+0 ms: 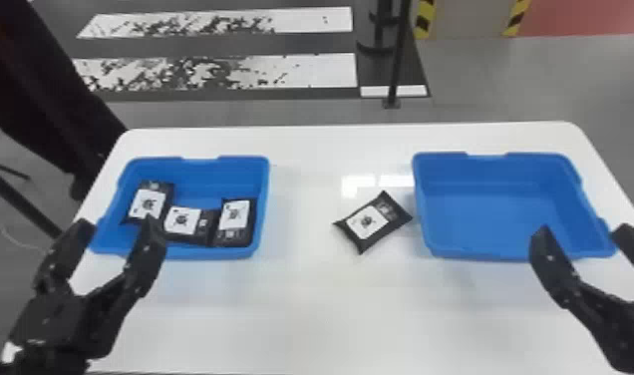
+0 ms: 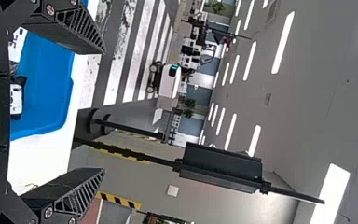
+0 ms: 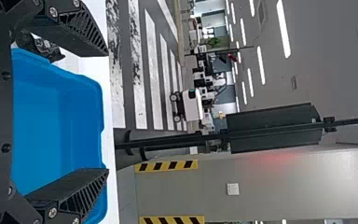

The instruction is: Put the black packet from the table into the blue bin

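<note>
with left end effector point(image 1: 119, 225) and right end effector point(image 1: 584, 230) released, square the latter over the packet point(image 1: 381, 219), askew beside right bin point(image 1: 485, 214), in from far edge of counter point(image 1: 301, 309); pinch its middle.

Bright light from ceiling strips point(image 2: 283, 42); glare patches on table point(image 1: 301, 319), soft shadows.

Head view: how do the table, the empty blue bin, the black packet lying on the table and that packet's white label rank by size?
Largest to smallest:
Table
Empty blue bin
Black packet
White label
</note>
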Robot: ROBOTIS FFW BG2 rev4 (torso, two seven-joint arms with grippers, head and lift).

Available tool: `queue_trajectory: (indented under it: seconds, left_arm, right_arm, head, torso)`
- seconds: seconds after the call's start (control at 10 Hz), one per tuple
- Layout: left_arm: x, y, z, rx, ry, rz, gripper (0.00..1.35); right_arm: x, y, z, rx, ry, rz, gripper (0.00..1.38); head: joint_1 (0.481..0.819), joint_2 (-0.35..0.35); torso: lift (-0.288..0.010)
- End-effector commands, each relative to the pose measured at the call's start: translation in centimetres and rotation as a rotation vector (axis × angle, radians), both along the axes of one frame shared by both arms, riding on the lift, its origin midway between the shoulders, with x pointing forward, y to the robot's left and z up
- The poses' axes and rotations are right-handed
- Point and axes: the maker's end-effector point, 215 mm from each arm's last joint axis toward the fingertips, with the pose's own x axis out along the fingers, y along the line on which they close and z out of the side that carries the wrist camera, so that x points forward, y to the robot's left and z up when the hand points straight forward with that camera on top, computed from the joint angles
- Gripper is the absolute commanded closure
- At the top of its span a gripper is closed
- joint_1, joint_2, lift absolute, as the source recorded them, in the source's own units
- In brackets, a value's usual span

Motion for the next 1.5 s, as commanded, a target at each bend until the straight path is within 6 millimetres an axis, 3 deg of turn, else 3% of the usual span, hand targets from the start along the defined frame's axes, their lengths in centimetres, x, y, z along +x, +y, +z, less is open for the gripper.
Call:
queue_trajectory:
  seconds: [0.0, 0.6, 0.9, 1.1, 1.4]
  left_arm:
    - [0.1, 0.1, 0.1, 0.004, -0.002, 0.000, 0.13]
    - [0.2, -0.5, -0.1, 0.010, 0.002, -0.014, 0.13]
    - [2.4, -4.3, -1.5, 0.059, 0.012, -0.136, 0.13]
    - [4.4, -7.0, -3.6, 0.105, 0.037, -0.236, 0.12]
    - [9.8, -11.9, -7.8, 0.201, 0.074, -0.393, 0.12]
  right_arm:
    - [0.0, 0.0, 0.0, 0.001, 0.000, -0.001, 0.13]
    - [0.0, 0.1, -0.2, 0.005, 0.002, 0.000, 0.13]
    - [0.0, 0.1, -0.3, 0.005, 0.004, 0.001, 0.13]
    - [0.1, 0.1, -0.3, 0.005, 0.002, 0.001, 0.13]
    - [0.3, -0.1, -0.4, 0.001, 0.002, -0.001, 0.13]
  head:
    - [0.695, 0.059]
    - [0.695, 0.059]
    - [0.695, 0.031]
    - [0.695, -0.027]
    - [0.695, -0.083]
  torso:
    - [-0.110]
    - [-0.110]
    - [-0.110]
    - [-0.110]
    - [-0.110]
